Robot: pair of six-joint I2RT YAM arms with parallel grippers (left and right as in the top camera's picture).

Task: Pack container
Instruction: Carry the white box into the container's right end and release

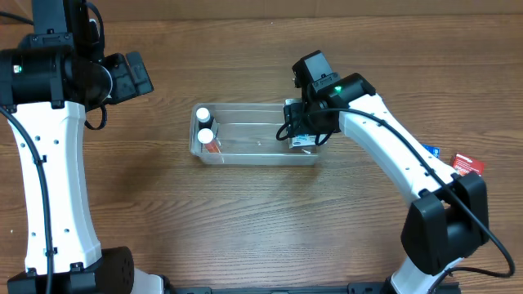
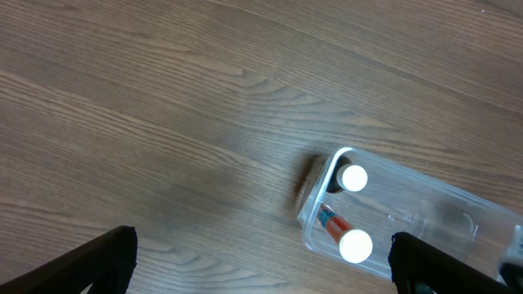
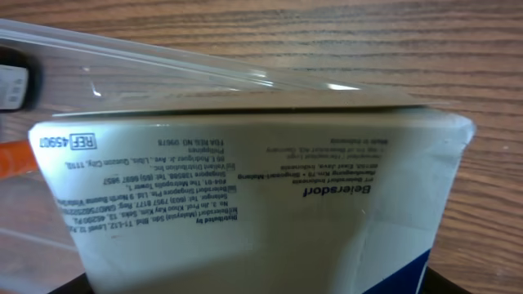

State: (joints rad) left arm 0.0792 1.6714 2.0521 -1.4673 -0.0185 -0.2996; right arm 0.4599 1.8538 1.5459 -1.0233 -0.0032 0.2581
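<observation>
The container [image 1: 253,135], a shallow clear plastic rectangular tub with rounded corners and a rim, lies near the middle of the brown wood-grain table [image 1: 245,229], its long sides running from 9 to 3 o'clock in the overhead view. At its 9 o'clock end two small white-capped bottles stand upright inside it, side by side: one in the 10 o'clock corner [image 1: 203,115] and one in the 8 o'clock corner [image 1: 206,135], the latter showing an orange-red label. The right gripper [image 1: 298,135] is down at the container's 3 o'clock end, clamped on a white cardboard box [image 1: 303,143] with small black print. In the right wrist view that box [image 3: 245,188] fills nearly the whole picture, with the container's clear rim [image 3: 245,73] crossing just above it. The left gripper [image 1: 137,75] hangs at about 10 o'clock from the container, well apart from it. In the left wrist view its black fingers [image 2: 98,261] stand wide apart with nothing between them, over bare wood, and the container's bottle end [image 2: 425,212] lies toward 4 o'clock. Near the table's 3 o'clock edge lie a small red packet [image 1: 468,163] and, just beside it, a blue packet [image 1: 432,151], the latter partly hidden by the right arm.
</observation>
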